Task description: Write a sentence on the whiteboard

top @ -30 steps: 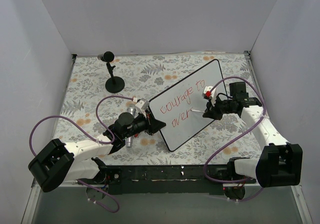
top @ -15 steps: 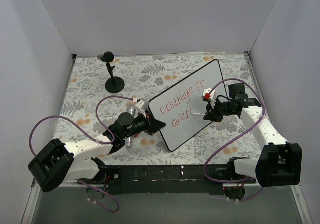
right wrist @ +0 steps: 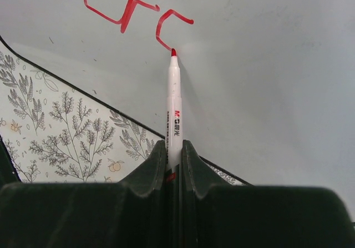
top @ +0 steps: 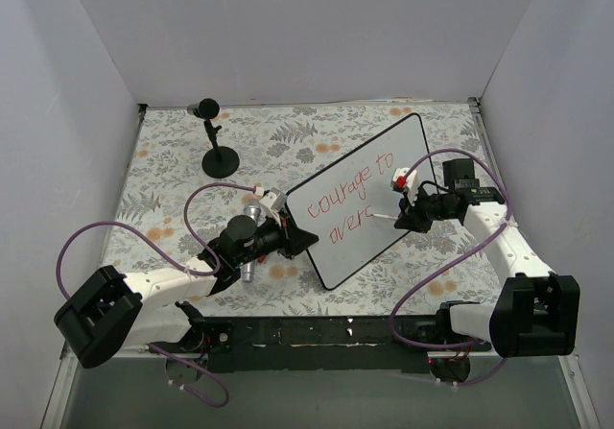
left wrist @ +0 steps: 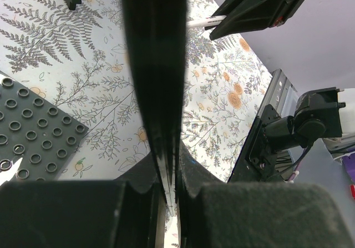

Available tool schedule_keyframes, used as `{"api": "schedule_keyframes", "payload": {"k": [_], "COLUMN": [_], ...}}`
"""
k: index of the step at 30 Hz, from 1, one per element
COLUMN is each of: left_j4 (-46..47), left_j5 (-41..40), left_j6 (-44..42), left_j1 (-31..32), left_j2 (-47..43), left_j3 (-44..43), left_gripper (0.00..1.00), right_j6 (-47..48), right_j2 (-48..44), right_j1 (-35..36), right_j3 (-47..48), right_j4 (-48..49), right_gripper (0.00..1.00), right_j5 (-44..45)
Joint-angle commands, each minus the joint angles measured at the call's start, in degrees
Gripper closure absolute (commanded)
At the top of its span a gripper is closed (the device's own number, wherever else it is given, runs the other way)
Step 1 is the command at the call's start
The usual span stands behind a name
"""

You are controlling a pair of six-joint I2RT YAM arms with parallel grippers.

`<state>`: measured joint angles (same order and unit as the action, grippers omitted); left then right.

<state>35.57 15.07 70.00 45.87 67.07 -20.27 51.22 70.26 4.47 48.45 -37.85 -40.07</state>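
The whiteboard (top: 369,184) lies tilted across the middle of the table, its white face up. Red handwriting, the sentence (top: 347,203), reads "courage to" with "overc" below it. My right gripper (top: 414,216) is shut on a white marker (right wrist: 175,106) whose red tip touches the board at the end of the letter "c" (right wrist: 169,29). My left gripper (top: 288,238) is shut on the whiteboard's near-left edge, seen edge-on as a dark strip (left wrist: 155,65) between the fingers (left wrist: 199,176).
A small black stand with a round base (top: 220,160) sits at the back left. A dark studded plate (left wrist: 30,142) lies under the whiteboard. A metal cylinder (top: 248,271) rests near the left wrist. White walls close in the floral table.
The right gripper has shifted slightly right along the second line, and a red "c" has been added after "over". The left arm and board have not moved.
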Motion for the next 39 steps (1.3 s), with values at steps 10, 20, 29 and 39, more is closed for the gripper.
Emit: {"api": "schedule_keyframes", "payload": {"k": [10,20,29,39], "left_j4": [-0.42,-0.33,-0.24,0.02], "left_j5": [2.33,2.51,2.51,2.6], "left_j6": [-3.11,-3.11,-3.11,-3.02], "left_j1": [0.36,0.28,0.36,0.36], "left_j2": [-0.98,-0.97,-1.24,-1.06], "left_j3": [-0.29,-0.12,0.15,0.06], "left_gripper": [1.0,1.0,1.0,1.0], "right_j6": [-1.38,-5.87,-4.99,-1.21], "right_j2": [-0.39,-0.91,-0.74,0.23], "right_j1": [-0.51,-0.6,-1.83,-1.83], "right_j3": [3.32,3.59,1.83,0.16], "right_j4": [3.21,8.31,6.91,2.6], "right_gripper": [0.99,0.99,0.99,0.99], "right_j5": [-0.09,2.45,3.95,0.88]}}
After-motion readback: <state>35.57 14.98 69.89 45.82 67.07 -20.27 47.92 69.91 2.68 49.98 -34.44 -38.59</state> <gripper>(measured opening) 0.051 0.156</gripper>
